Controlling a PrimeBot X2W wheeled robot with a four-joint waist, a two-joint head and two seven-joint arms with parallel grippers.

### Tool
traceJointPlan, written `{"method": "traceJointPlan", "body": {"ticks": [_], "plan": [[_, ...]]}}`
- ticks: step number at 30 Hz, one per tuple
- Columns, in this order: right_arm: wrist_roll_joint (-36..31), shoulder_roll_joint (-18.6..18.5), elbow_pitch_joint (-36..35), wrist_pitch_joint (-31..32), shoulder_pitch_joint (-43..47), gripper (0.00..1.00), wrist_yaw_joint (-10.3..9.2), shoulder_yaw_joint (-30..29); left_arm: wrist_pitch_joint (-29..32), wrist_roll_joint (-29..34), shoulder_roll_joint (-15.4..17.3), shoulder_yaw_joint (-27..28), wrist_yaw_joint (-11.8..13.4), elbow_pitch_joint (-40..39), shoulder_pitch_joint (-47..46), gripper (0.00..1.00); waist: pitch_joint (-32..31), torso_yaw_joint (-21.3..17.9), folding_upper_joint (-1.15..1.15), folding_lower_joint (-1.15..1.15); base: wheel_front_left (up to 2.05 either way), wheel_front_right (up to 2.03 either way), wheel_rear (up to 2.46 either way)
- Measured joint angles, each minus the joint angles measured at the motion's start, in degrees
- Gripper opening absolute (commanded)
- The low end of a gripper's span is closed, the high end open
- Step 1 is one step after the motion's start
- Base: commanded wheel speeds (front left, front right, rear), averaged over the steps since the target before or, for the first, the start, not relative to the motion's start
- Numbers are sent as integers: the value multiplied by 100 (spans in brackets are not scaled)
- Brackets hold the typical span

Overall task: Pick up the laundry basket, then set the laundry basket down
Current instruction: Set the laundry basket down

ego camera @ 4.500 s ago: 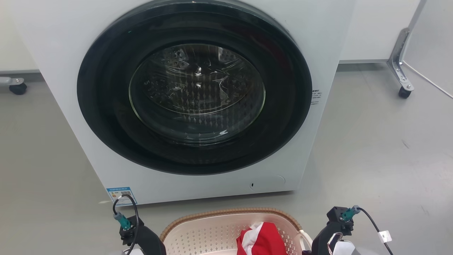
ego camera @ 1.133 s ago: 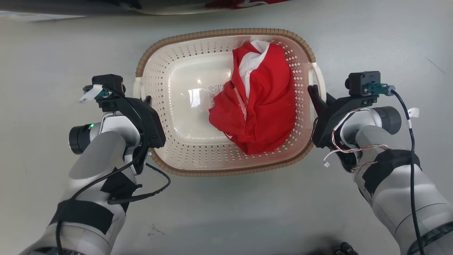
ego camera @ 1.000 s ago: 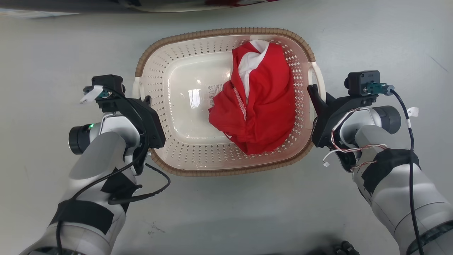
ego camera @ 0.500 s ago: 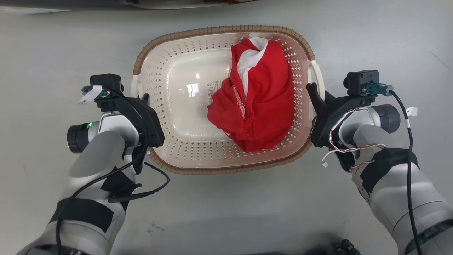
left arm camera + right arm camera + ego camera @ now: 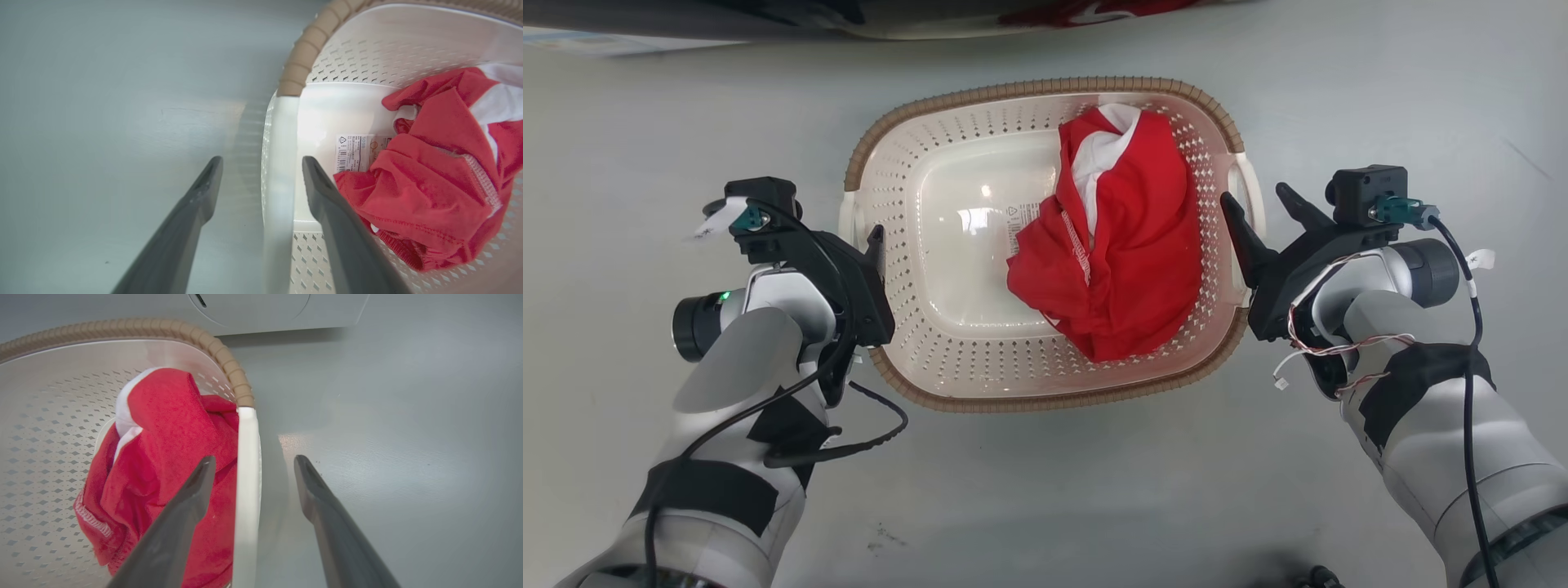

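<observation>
The laundry basket (image 5: 1045, 84) is cream-white with a brown rim and stands on the grey floor between my two arms. A crumpled red and white garment (image 5: 1127, 245) lies in its right half. My left gripper (image 5: 866, 245) is open and straddles the basket's left white handle (image 5: 280, 163), one finger outside and one inside the wall. My right gripper (image 5: 1254, 196) is open too, with the right handle (image 5: 247, 465) standing between its fingers (image 5: 300, 465). In the wrist views neither handle is pinched.
The washing machine's lower front (image 5: 265, 310) stands just beyond the basket, and its dark door edge (image 5: 768, 12) runs along the top of the head view. Bare grey floor (image 5: 1045, 490) lies on the near side and to both sides of the basket.
Both grippers were shut on the basket's side handles half a second ago. Both now stand open around them. The basket has shifted slightly down and right in the view.
</observation>
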Motion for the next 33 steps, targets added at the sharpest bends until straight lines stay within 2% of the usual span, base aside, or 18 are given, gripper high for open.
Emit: {"method": "traceJointPlan", "body": {"ticks": [11, 24, 33], "plan": [[16, -20, -114, -291, 147, 100, 0, 55, -526, 57, -1, -92, -96, 14, 207, 100, -506, -22, 0, 0, 0, 0, 0], [212, -204, -481, -437, 937, 100, 0, 23, -1417, 201, -7, -283, -152, -21, 866, 100, -1459, -50, 0, -1, 0, 0, 0], [307, -250, -967, -443, 1395, 100, 0, -133, -1616, 200, 29, -220, -151, -223, 1291, 100, -2177, -43, -1, -1, 0, 0, 0]]}}
